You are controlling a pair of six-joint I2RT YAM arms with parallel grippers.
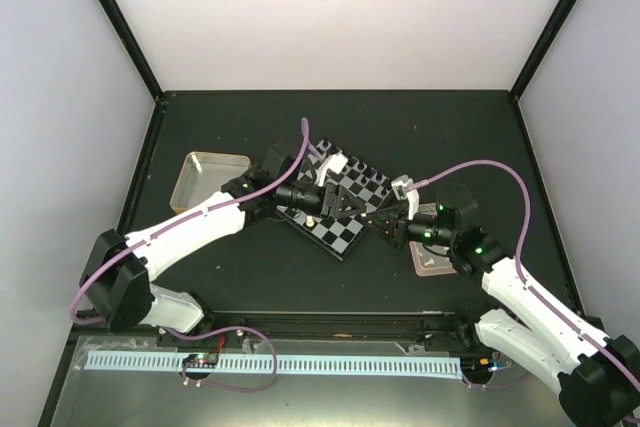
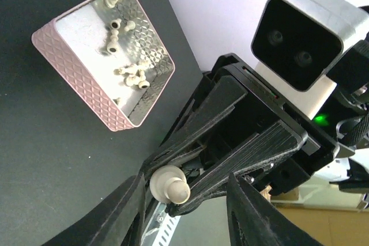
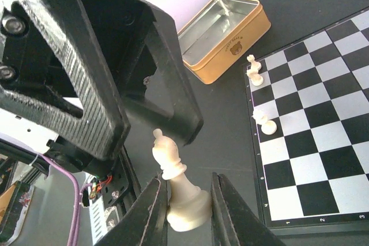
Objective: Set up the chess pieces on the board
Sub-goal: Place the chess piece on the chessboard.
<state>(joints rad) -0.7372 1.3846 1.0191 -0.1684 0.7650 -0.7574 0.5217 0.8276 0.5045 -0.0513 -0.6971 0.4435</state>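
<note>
1. The right gripper point(image 3: 185, 200) pinches the small cream-white plastic bishop point(image 3: 172, 156) by its flared base, just beside the black-and-grey checked chessboard point(image 3: 331, 136).
2. The left gripper point(image 2: 184, 214) has its jaws apart either side of the bishop, not gripping.
3. We judge the bishop light, rigid and slippery, so it is likely to pivot. It is best taken at the waist.
4. Spare cream pieces point(image 2: 130, 67) lie in the pink ribbed tray point(image 2: 81, 79).

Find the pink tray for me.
Pink tray sits on the table's right side, just right of the board; the top view has it mostly hidden under the right arm, while the left wrist view shows loose white pieces inside.
</note>
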